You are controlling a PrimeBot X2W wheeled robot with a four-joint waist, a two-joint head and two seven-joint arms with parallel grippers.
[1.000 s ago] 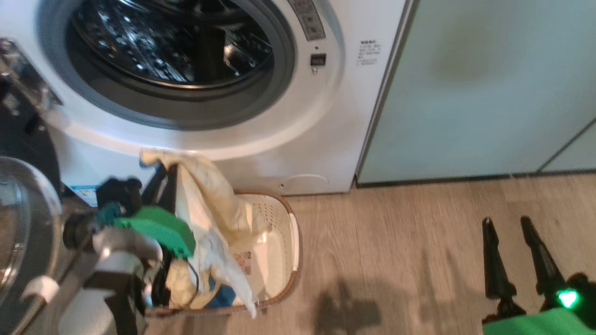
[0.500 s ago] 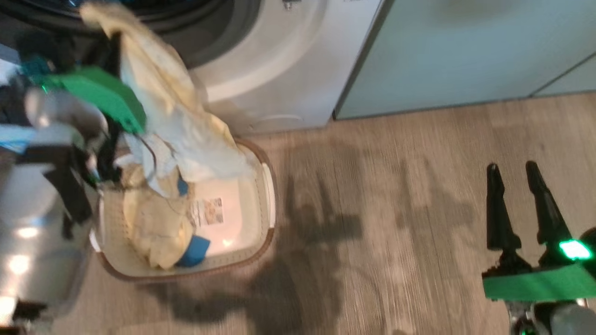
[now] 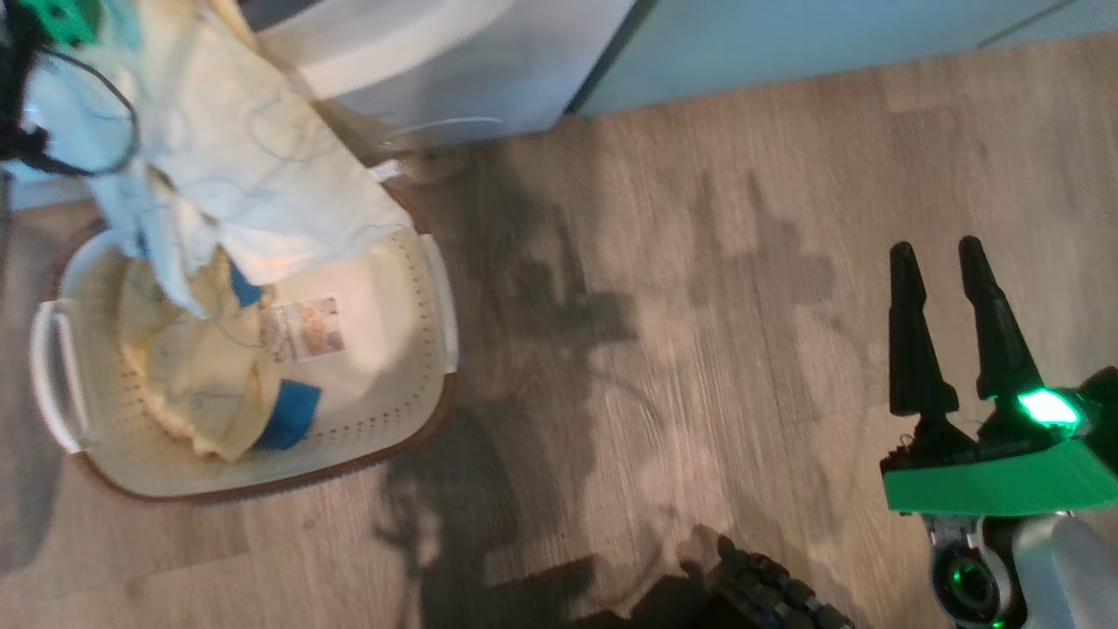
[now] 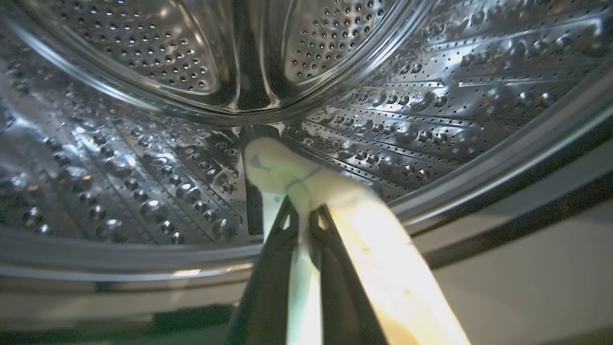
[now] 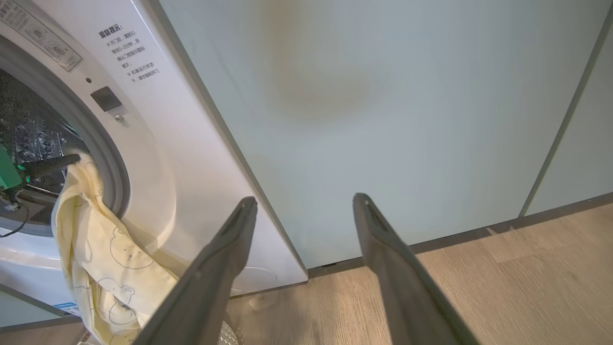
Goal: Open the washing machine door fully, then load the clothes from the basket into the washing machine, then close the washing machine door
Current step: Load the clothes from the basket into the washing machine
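The drum [image 4: 143, 72] is bright steel, glossy and mirror-like, pricked with small holes. The clothes [image 3: 262, 175] are soft, matt cloth, creased, with thin printed lines. The basket [image 3: 384, 419] is smooth perforated plastic with a slight sheen. The washer [image 5: 182, 158] front is glossy, smooth white, and its gasket [image 5: 112, 163] looks like dull grey rubber. The cabinet [image 5: 383, 96] panel is smooth with a soft sheen. The floor [image 3: 699, 218] is matt wood-grain board. The right gripper [image 5: 305, 197] has dark, matt jaws.
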